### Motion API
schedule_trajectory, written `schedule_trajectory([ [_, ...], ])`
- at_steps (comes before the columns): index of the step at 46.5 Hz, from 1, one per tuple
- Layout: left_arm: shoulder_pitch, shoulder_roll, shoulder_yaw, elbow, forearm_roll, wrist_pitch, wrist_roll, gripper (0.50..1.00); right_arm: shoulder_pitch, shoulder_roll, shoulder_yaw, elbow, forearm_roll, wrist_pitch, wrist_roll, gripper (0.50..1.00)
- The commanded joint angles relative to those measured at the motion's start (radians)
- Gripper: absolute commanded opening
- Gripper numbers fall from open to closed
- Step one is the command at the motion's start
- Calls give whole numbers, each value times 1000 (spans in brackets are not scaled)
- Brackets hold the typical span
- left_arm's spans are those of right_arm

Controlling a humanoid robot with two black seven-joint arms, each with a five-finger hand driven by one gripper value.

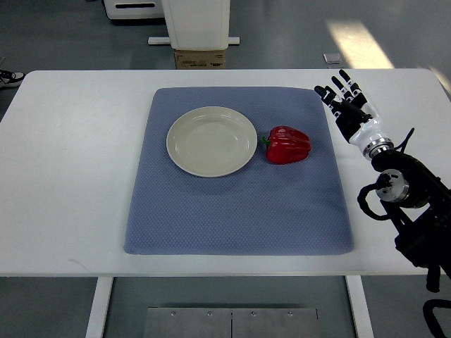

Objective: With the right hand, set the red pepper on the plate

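Note:
A red pepper [287, 144] lies on its side on a blue-grey mat [239, 211], its green stem pointing left toward the plate. A cream plate [211, 141] sits empty on the mat just left of the pepper, a small gap between them. My right hand [343, 96] hovers over the table off the mat's right edge, to the right of and slightly beyond the pepper. Its fingers are spread and hold nothing. Its arm [402, 186] comes in from the right edge.
The mat lies on a white table [70, 176]. Beyond the table's far edge stand a white machine base [197, 24] and a cardboard box [200, 59] on the floor. A shoe [8, 76] shows at the far left.

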Motion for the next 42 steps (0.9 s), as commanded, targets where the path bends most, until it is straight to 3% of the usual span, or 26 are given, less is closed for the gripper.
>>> schedule_trajectory([
  [1,0,0,0,-1,2,0,-1,1000,1,0,0,-1,0,0,0,1000],
  [42,3,0,0,1,-1,0,-1,1000,4,-6,2,0,1,0,0,1000],
])
